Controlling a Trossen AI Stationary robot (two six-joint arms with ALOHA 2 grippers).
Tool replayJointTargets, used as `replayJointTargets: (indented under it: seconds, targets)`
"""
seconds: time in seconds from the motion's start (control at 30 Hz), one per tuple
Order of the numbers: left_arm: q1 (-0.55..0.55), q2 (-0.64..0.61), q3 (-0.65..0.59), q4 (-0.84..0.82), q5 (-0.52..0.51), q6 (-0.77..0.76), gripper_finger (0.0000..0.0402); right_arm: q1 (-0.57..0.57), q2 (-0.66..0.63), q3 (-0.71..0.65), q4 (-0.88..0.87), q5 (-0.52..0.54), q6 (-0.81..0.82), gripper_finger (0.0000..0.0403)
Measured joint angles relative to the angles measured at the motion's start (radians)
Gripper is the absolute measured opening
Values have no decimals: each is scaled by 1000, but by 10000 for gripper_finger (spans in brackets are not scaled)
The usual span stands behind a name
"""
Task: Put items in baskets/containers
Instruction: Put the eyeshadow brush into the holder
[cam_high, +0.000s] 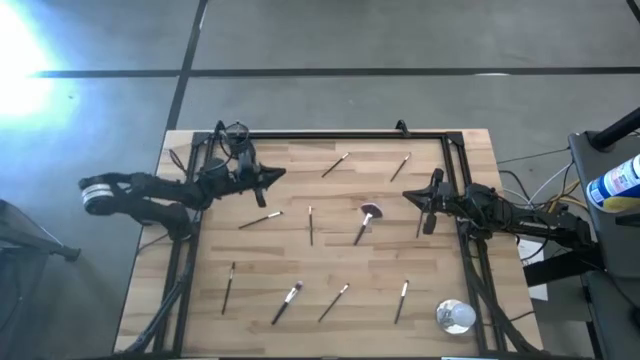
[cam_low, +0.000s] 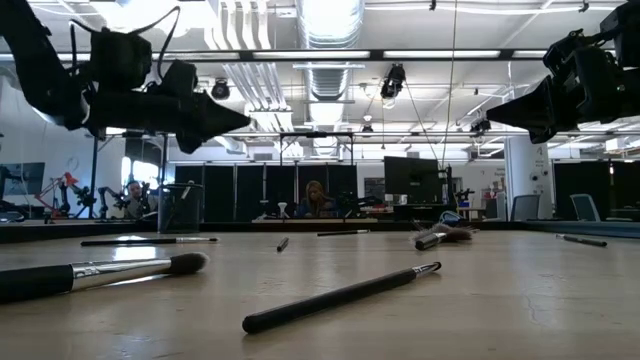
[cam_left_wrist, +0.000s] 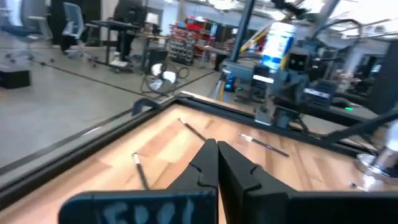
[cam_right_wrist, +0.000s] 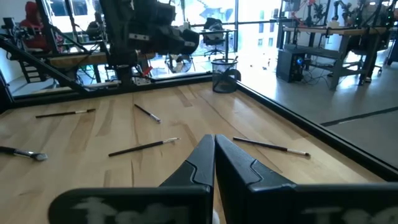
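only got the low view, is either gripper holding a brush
Observer: No. The wrist views show the left gripper and the right gripper both shut on nothing.
Operator: where's the cup from above
Observer: The cup stands in the back left corner of the table, right beside the left arm.
Operator: which gripper is closer to the fluffy brush
Observer: The right one. From above, the fluffy brush lies mid-table between the two grippers, nearer the right.
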Motion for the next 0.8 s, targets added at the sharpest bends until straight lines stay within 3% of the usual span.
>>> replayJointTargets:
  seconds: [0.23,0.4,0.57,0.7,0.8]
  targets:
    - [-22,158,-5,149,44,-24,0,0,0,-1,33,-1,1,8]
    - [-38,248,-2,222,44,-29,0,0,-1,0,131,2,153,9]
    - [-43,284,-3,281,45,-34,0,-1,4,-1,307,38,119,9]
    - [-43,283,-3,286,44,-34,0,-1,33,1,444,132,135,9]
    - [-43,283,-2,286,44,-23,0,-1,79,37,369,338,250,9]
